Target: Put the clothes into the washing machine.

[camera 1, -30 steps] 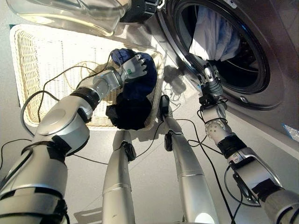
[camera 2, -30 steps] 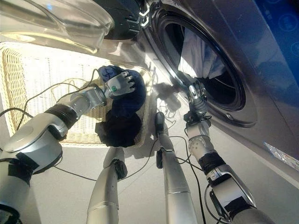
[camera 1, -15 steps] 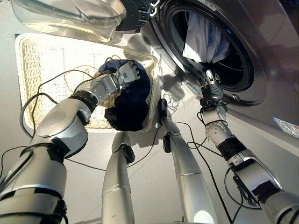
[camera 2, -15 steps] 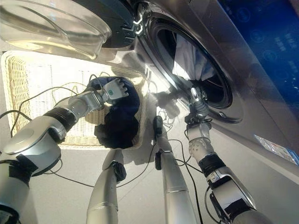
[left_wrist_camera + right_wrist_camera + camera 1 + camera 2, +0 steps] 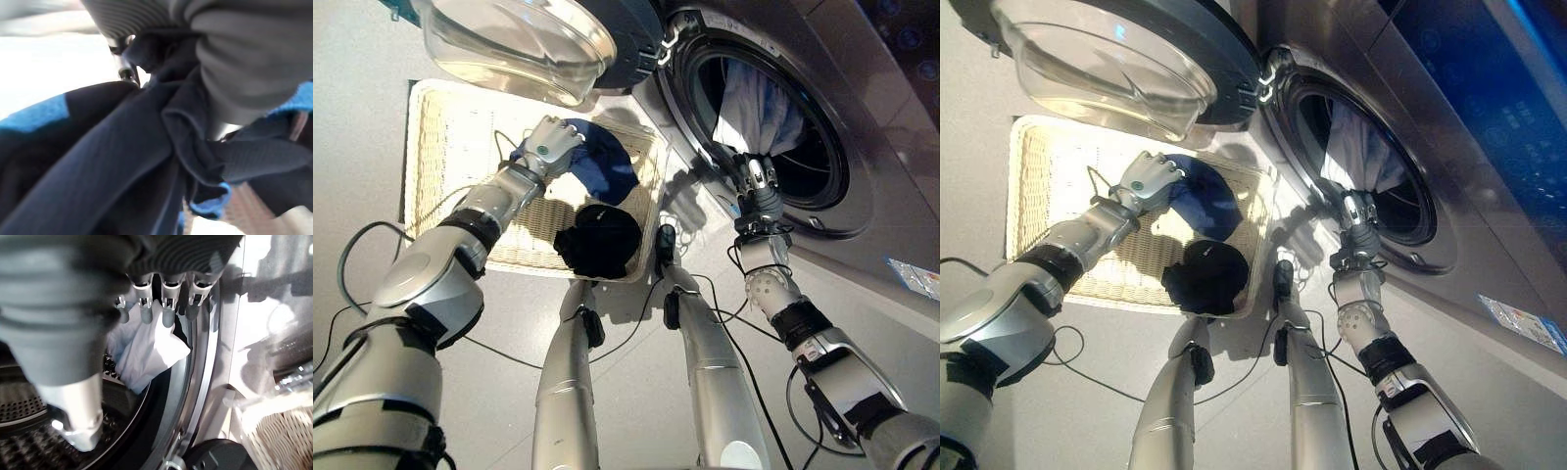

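A dark blue garment [image 5: 599,168] lies in the white wicker basket [image 5: 440,137] on the floor, with a black garment [image 5: 599,240] bunched at the basket's near corner. My left hand [image 5: 548,145] sits on the blue garment's far left edge, fingers curled into the cloth. In the left wrist view the navy cloth [image 5: 98,161] with its lighter blue trim is bunched against the hand [image 5: 244,63]. My right hand [image 5: 759,186] is at the lower rim of the washing machine's drum opening [image 5: 822,166], fingers straight, just below a white garment [image 5: 146,350] hanging inside the drum.
The machine's round glass door [image 5: 519,44] stands swung open over the basket's far side. The machine's grey front [image 5: 891,108] fills the right. A small printed sheet [image 5: 915,279] is stuck to the machine's front at the right edge. Bare grey floor surrounds the basket.
The camera has shifted. My left hand has moved across the blue garment to its far left edge, and the two garments now lie apart. The right hand stays at the drum rim.
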